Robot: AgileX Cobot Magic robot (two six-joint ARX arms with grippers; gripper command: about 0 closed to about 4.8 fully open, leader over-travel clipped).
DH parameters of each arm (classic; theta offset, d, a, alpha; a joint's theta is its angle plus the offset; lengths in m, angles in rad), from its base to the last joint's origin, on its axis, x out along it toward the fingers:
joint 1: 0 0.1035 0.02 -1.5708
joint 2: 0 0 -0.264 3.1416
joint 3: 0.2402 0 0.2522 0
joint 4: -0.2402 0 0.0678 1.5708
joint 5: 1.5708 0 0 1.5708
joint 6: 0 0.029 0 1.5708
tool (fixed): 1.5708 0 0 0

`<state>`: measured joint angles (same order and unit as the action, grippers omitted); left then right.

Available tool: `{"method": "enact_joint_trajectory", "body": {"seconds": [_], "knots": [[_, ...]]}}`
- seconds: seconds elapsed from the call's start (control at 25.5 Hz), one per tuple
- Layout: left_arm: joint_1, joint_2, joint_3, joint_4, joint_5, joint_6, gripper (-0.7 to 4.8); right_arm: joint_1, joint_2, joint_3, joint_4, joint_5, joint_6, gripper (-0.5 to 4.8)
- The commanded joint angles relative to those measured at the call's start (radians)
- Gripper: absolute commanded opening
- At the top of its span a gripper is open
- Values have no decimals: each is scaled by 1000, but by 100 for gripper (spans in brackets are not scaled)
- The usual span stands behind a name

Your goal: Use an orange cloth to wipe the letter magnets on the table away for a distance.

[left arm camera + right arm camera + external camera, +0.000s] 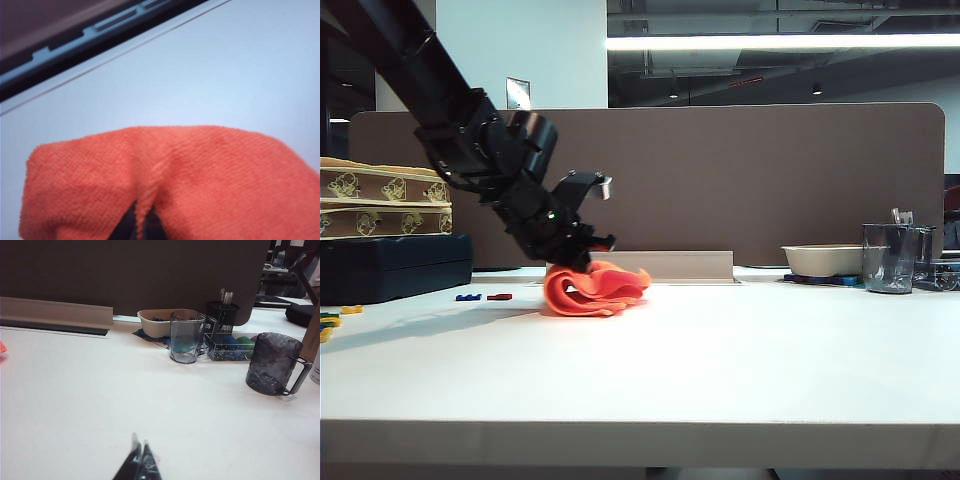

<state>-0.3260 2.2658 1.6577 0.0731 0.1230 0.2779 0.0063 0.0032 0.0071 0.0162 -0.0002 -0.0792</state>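
The left tool [582,258] comes down at a slant from 10 o'clock in the exterior view, its jaws pinching the bright orange microfibre cloth [595,289], which sits bunched on the smooth white desk [720,360] left of centre. In the left wrist view the cloth [170,185] covers the tool [142,222], 2 dark fingertips [126,225] pressed together on a fold.

The small flat plastic letter magnets [485,297], 1 blue and 1 red, lie at 9 o'clock from the cloth, apart from it; yellow and green ones rest at the desk's left edge. A dark blue case [390,265] with patterned boxes stacked on it stands behind them.

At 3 o'clock, well apart, stand a beige bowl [820,260] and a smoky clear cup [890,258]. The right tool [140,462], tips pressed together and holding nothing, hangs over bare desk.
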Motion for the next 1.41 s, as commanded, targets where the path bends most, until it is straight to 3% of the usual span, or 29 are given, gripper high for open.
{"method": "enact_joint_trajectory", "body": {"seconds": [0.04, 0.94, 1.25, 1.41], "knots": [[31, -4, 4, -40, 0, 3, -6, 0, -3, -8, 10, 1, 1, -5], [325, -63, 5, -141, -24, -6, -6, 0, -3, -8, 10, 1, 1, -5], [333, -133, 5, -111, 34, -98, -6, 0, -3, -8, 10, 1, 1, -5], [291, -183, 5, -101, 59, -129, -6, 0, -3, -8, 10, 1, 1, -5]]}}
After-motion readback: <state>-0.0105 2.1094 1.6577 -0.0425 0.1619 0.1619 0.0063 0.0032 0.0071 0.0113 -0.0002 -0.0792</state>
